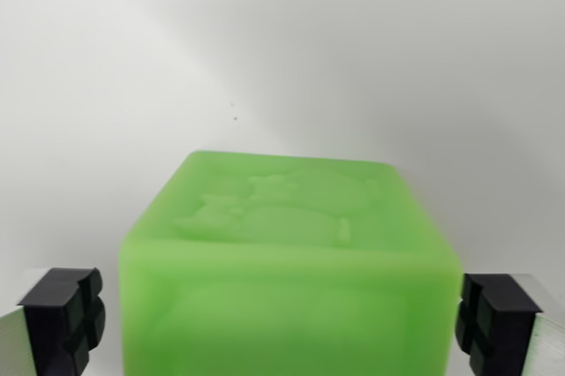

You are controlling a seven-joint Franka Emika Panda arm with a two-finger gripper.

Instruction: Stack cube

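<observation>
Fingers, black-padded, stand spread on either side of the green cube, a narrow gap at each pad. The cube rests on the white surface; its top bears an embossed relief, no legible writing.

One green cube, two black fingers
</observation>
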